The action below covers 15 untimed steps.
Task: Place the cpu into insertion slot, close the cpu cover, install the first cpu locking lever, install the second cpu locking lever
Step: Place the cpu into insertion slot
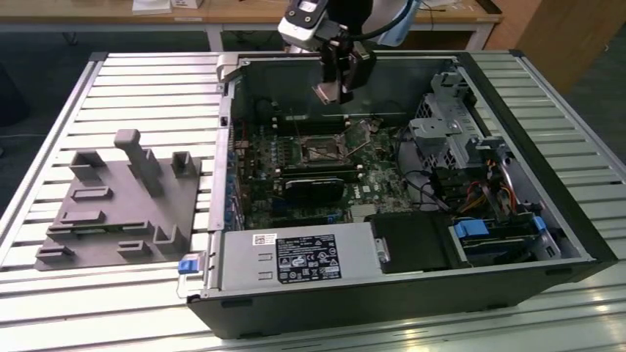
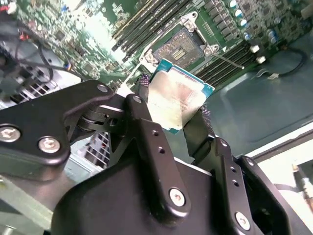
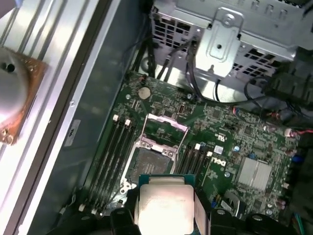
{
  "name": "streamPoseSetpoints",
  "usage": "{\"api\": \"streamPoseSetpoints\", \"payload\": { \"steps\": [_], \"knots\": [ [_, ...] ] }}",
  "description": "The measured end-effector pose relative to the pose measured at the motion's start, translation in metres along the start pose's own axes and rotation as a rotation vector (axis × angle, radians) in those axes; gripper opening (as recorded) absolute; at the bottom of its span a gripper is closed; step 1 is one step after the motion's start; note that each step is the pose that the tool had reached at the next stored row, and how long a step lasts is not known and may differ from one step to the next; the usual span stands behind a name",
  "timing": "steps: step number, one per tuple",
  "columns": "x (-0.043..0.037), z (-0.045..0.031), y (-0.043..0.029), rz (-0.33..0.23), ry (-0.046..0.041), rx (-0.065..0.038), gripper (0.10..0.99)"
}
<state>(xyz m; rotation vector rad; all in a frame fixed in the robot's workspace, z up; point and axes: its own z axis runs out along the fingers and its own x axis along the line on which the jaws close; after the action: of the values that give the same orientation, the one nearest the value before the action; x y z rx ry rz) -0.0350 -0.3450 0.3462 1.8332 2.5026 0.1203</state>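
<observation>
My gripper (image 1: 341,86) hangs above the open computer case and is shut on the cpu (image 1: 327,93), a flat square chip with a dull silver top. In both wrist views the cpu (image 2: 177,98) (image 3: 164,201) sits clamped edge to edge between the two black fingers (image 2: 146,122). The insertion slot (image 1: 318,150) (image 2: 178,45) (image 3: 150,161) lies below on the green motherboard, uncovered and dark inside. The cpu cover (image 3: 166,128), a thin silver frame, stands swung up at the slot's right edge. The cpu is well above the slot and apart from it.
A grey fixture plate (image 1: 117,205) with upright holders lies at the exterior view's left. Inside the case are a black card (image 1: 313,187), a power supply (image 1: 284,257), a metal drive cage (image 1: 440,125) with cables, and memory slots (image 3: 112,147) beside the socket.
</observation>
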Motion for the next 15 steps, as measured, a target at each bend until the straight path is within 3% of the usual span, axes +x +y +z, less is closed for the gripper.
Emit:
{"api": "streamPoseSetpoints", "payload": {
  "steps": [10,15],
  "knots": [
    [-0.0001,0.0064,-0.0005,0.171,-0.0148,-0.003,0.537],
    [0.0,0.0077,-0.0006,0.206,-0.0211,-0.003,0.537]
  ]
}}
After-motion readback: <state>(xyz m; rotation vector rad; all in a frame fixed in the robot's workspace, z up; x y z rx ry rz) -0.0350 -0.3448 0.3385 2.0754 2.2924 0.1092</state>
